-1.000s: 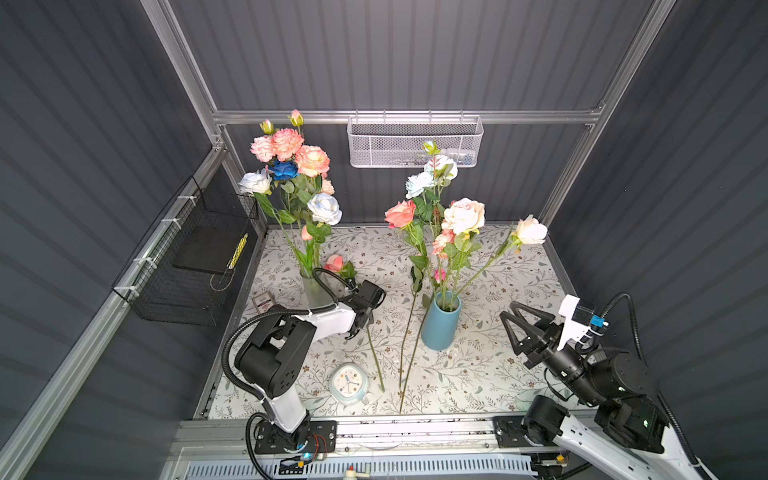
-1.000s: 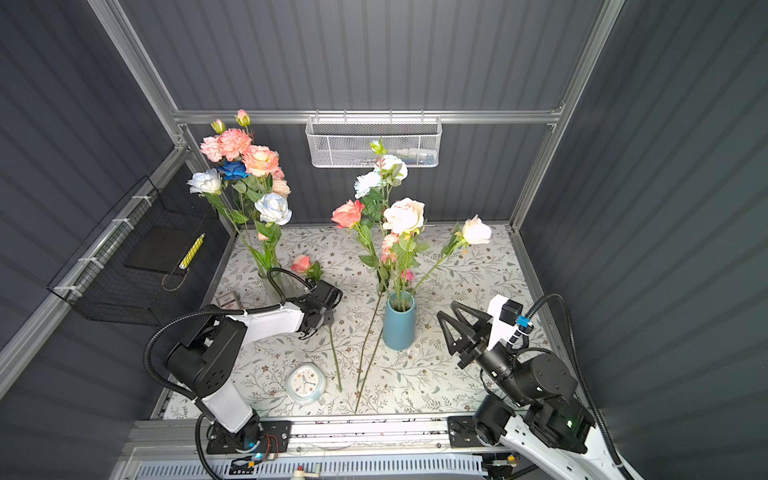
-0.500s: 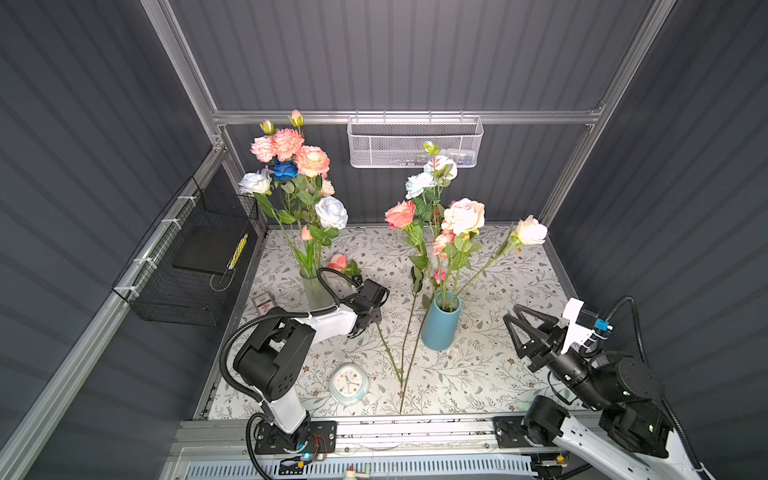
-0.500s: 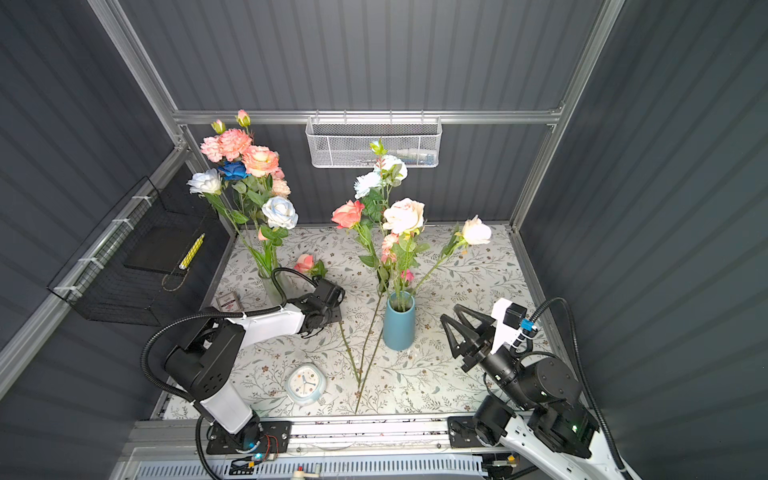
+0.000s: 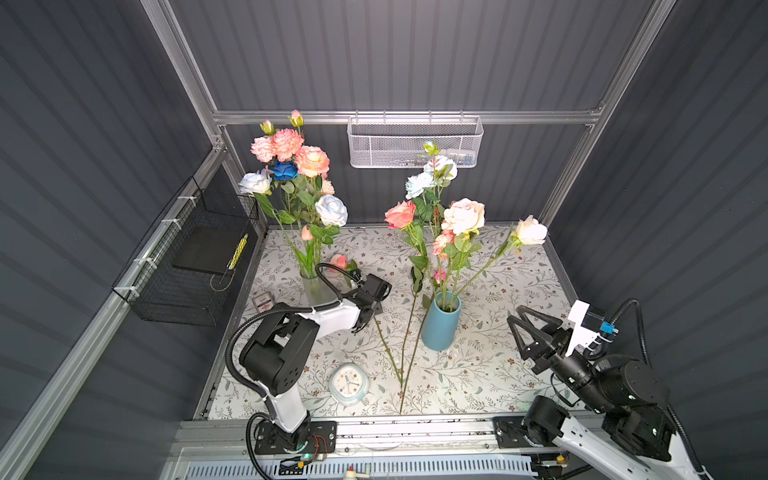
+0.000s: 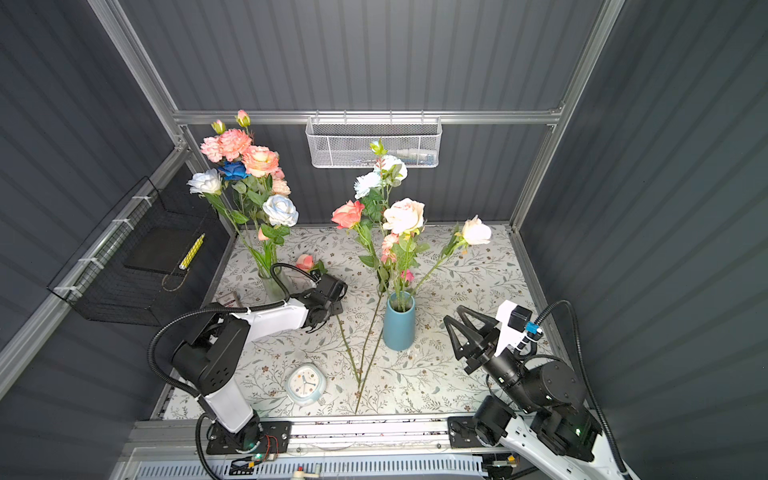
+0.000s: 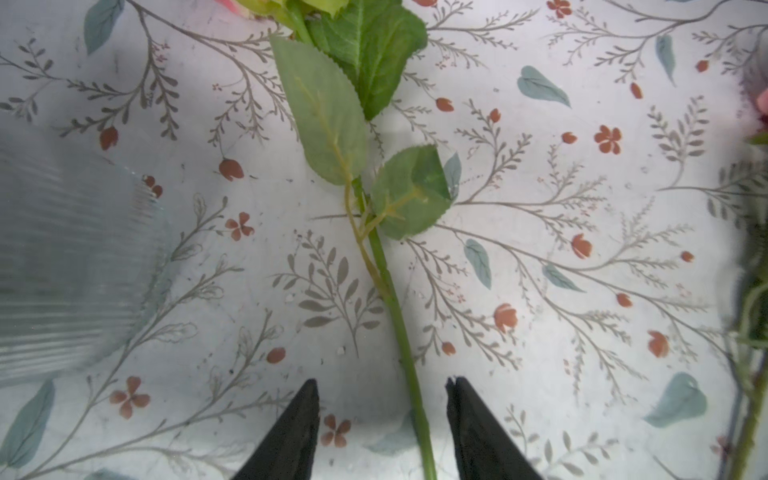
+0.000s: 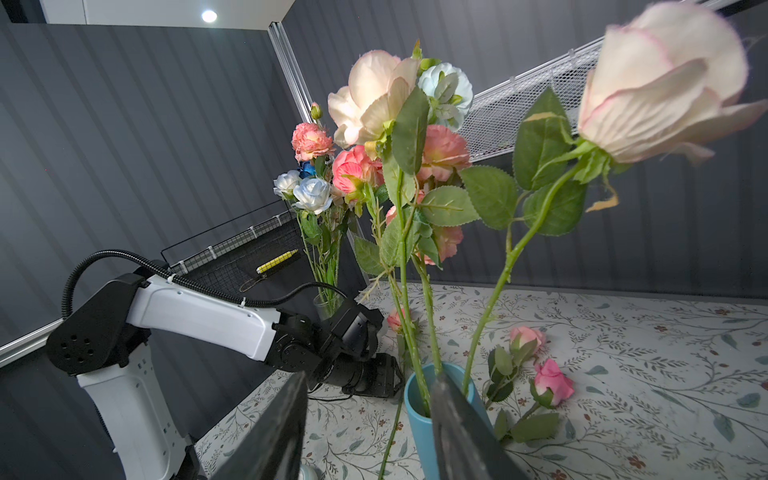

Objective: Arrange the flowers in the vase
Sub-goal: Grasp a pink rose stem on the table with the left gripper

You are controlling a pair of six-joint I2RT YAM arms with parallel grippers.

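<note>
Hovering left hand open, jaws straddling but not yet pinching stem of coral flower lying on tabletop right of glass vase, lining up pick; hanging right hand open, empty, near right, clear of blue vase for access.

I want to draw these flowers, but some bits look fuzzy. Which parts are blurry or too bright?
In the left wrist view the glass vase is a blurry smear and the tablecloth looks washed out; in the right wrist view the right hand looks soft and a ceiling lamp glares; in both top views the flowers look sharp.
</note>
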